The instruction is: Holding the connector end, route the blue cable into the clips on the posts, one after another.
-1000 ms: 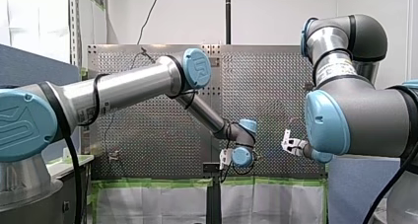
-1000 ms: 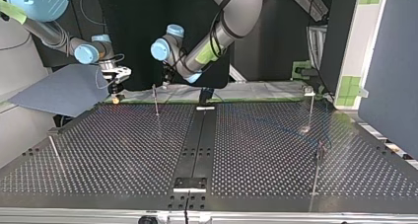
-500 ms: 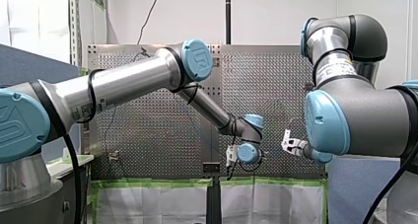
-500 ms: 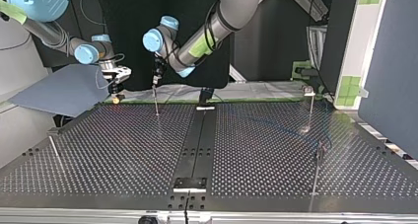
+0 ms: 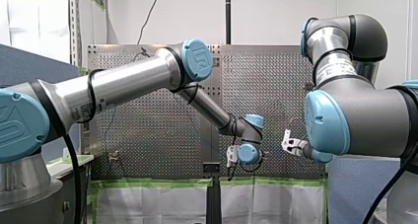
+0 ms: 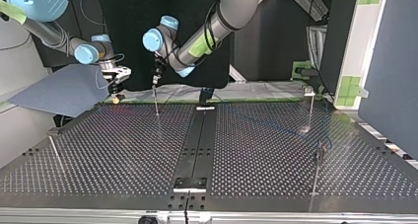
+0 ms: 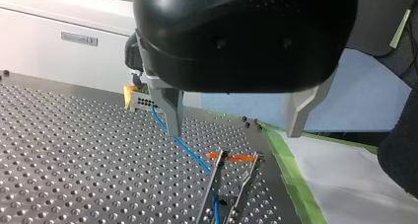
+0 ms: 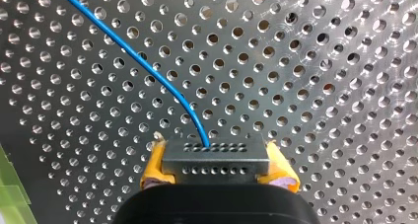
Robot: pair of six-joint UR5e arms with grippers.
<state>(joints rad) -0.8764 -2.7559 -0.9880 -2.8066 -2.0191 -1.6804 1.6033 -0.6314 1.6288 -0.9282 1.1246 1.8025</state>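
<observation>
In the right wrist view my right gripper is shut on the grey connector between its yellow pads. The blue cable leaves the connector and runs over the perforated plate. In the left wrist view my left gripper stands open and empty, just above a clip post with orange tips. The blue cable runs from the connector into that clip. In the top view my left gripper hangs over the thin post, and my right gripper is beside it at the plate's far edge.
More thin posts stand on the plate: one at the top view's right rear, one at the right front, one at the left. A black rail runs down the middle. Green tape edges the plate.
Over the last second my left arm swung toward the top view's left and its gripper came over the thin post, then held still. My right gripper has not moved.
</observation>
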